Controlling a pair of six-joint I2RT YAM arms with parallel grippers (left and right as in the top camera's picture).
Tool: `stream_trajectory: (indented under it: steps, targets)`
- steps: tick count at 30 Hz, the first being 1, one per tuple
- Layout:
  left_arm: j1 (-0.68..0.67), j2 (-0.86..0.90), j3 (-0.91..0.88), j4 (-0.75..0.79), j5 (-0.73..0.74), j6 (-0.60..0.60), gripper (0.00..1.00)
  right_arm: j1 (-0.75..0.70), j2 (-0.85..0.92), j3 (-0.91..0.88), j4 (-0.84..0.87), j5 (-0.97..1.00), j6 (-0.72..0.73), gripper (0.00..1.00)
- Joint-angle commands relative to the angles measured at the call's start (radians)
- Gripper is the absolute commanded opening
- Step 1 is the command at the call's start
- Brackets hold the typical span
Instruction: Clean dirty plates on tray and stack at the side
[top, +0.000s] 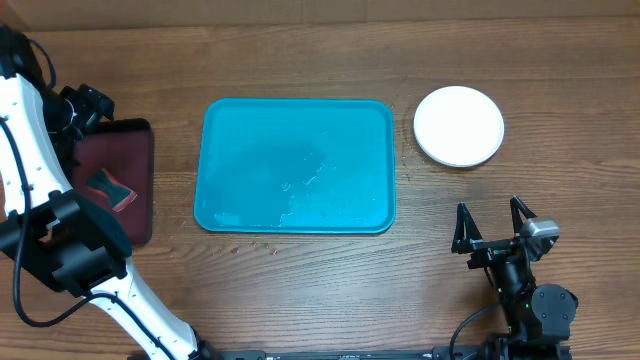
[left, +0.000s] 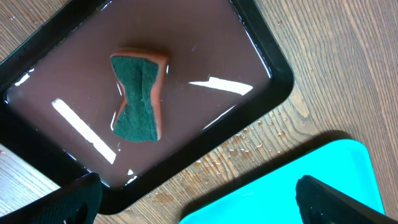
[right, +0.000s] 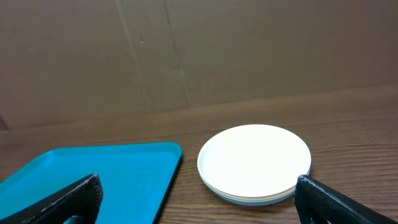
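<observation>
The teal tray (top: 296, 165) lies mid-table, wet, with no plate on it; its corner shows in the left wrist view (left: 298, 186) and its right end in the right wrist view (right: 93, 177). The plates (top: 459, 126) are stacked on the table to the right of the tray, white one on top. A yellowish rim and another pale one show beneath it (right: 255, 158). My right gripper (top: 492, 225) is open near the front edge, facing the stack from a distance (right: 199, 202). My left gripper (left: 199, 211) hangs open and empty above the maroon tray.
A dark maroon tray with a black rim (left: 186, 68) sits at the far left (top: 120, 160), holding shallow water and a green-and-orange sponge (left: 138, 96). Water drops (left: 249, 140) dot the wood between the trays. My left arm (top: 40, 150) stands along the left edge.
</observation>
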Motion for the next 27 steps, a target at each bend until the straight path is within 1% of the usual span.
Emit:
stream_trajectory:
  steps: [1, 9, 11, 16, 19, 22, 24, 27]
  targets:
    - [0.002, -0.005, 0.008, -0.002, 0.003, -0.006, 1.00, -0.004, -0.012, -0.011, 0.006, 0.010, -0.003, 1.00]
    - [-0.006, -0.023, 0.008, -0.002, 0.003, -0.005, 1.00, -0.004, -0.012, -0.011, 0.006, 0.010, -0.003, 1.00]
    - [-0.008, -0.042, 0.008, -0.004, -0.024, 0.001, 1.00, -0.004, -0.012, -0.011, 0.006, 0.010, -0.003, 1.00]
    - [-0.010, -0.129, 0.008, -0.058, -0.071, 0.093, 1.00, -0.004, -0.012, -0.011, 0.006, 0.010, -0.003, 1.00]
    - [-0.024, -0.189, 0.008, -0.106, -0.067, 0.092, 1.00, -0.004, -0.012, -0.011, 0.006, 0.010, -0.003, 1.00]
    - [-0.060, -0.235, -0.005, -0.117, -0.065, 0.099, 1.00, -0.004, -0.012, -0.011, 0.006, 0.010, -0.003, 1.00]
    - [-0.098, -0.275, -0.031, -0.114, -0.068, 0.143, 1.00, -0.004, -0.012, -0.011, 0.006, 0.010, -0.003, 1.00]
    - [-0.172, -0.345, -0.095, -0.060, -0.068, 0.175, 1.00, -0.004, -0.012, -0.011, 0.006, 0.010, -0.003, 1.00]
